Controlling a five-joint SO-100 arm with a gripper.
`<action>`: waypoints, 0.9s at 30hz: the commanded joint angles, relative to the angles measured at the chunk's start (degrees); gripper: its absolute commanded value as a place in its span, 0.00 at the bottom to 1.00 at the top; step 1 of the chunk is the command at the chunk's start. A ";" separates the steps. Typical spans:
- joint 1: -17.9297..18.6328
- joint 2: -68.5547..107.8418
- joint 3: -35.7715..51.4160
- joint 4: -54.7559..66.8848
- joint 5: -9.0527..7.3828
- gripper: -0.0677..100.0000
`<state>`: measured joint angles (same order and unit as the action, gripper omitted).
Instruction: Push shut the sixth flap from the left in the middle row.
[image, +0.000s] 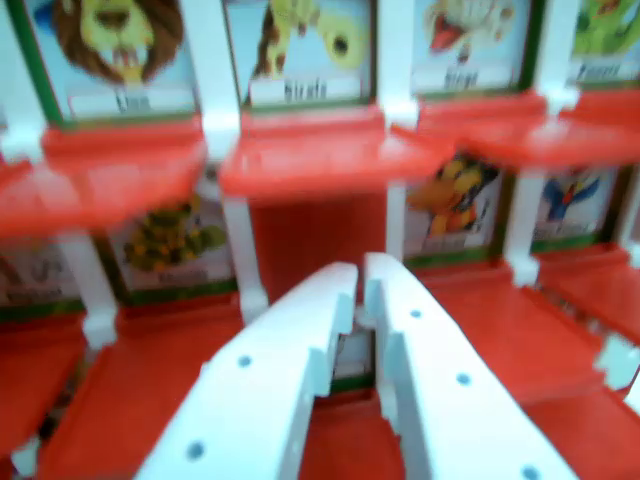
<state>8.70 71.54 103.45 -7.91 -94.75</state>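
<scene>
My white gripper fills the lower middle of the wrist view, its jaws almost together with only a thin slit and nothing held. Its tips point at a plain red flap panel in the middle row, the one cell there showing no picture. To that cell's left stands a card with a yellow spotted animal; to its right is a yellow-and-black animal card. A sliver of another card shows between the fingers lower down. The view is blurred.
The upper row holds upright picture cards: a lion, a giraffe, a tiger and a green animal. White posts separate the columns. Red ledges jut out under each row. A blue bird card stands at right.
</scene>
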 joint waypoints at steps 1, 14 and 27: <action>0.79 12.57 4.31 -0.70 -0.97 0.00; 3.08 60.56 29.44 27.07 -1.58 0.00; 3.08 110.04 27.69 77.61 0.70 0.00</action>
<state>12.92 174.46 135.97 60.56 -95.01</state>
